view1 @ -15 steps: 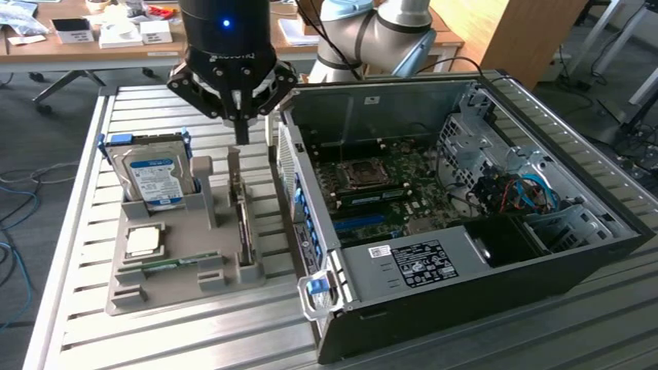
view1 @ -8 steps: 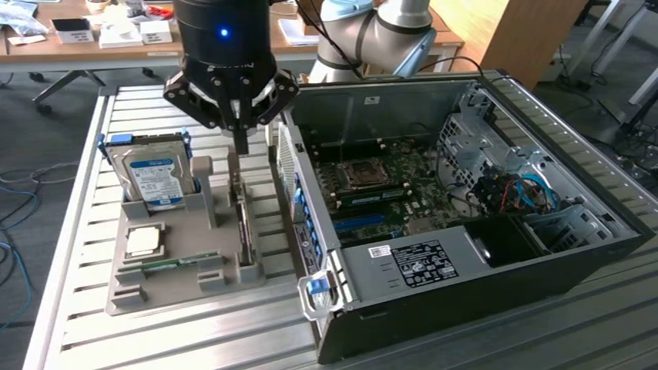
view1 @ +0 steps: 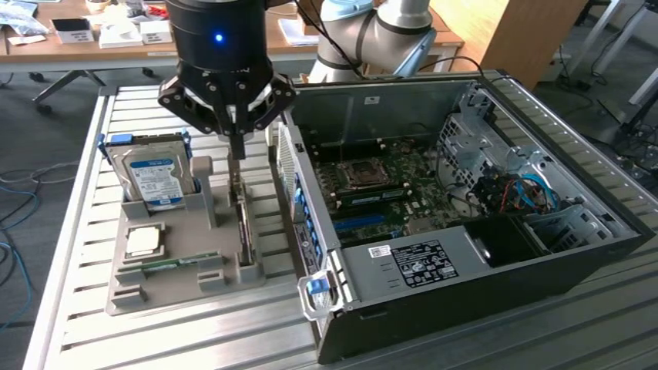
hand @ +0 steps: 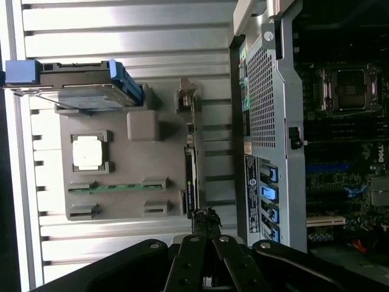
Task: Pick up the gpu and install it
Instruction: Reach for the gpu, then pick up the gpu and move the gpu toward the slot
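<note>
Item: gpu (view1: 243,223), stood on edge in slot of grey holder (view1: 169,289), just beside open computer case (view1: 494,285).
Pincer (view1: 236,151): closed tight, tips at card's upper edge; grip on card not confirmed.
Risks judged: card jammed in slot if tilted; bracket snagged on case wall.
Surface: slatted metal bench (view1: 206,339).
Room: wooden bench (view1: 62,48) behind, cables (view1: 26,185) on floor.

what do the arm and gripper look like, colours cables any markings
The gripper is black: a round glossy body with a small blue light, then jointed link fingers with silver pins narrowing to thin tips. The arm is silver-grey tubing with a pale blue cap and a black cable alongside.
</note>
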Tool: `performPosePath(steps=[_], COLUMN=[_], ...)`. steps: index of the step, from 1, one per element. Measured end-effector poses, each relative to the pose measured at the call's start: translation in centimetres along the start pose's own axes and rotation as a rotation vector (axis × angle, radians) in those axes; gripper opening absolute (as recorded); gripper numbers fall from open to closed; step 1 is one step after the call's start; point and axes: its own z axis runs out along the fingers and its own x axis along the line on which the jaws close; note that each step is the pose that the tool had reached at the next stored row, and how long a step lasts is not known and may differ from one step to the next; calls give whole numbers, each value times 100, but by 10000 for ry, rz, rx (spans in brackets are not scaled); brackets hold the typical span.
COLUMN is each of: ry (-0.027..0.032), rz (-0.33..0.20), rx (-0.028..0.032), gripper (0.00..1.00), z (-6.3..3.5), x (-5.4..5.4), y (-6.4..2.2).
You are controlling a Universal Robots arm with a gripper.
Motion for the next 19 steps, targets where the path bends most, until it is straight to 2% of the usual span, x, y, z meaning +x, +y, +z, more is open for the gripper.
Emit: performPosePath(steps=[4,19], ry=[0,0], rz=[1,0], rx=[0,0], gripper=[11,11], z=[1,1], x=[31,32], y=[-2,-2])
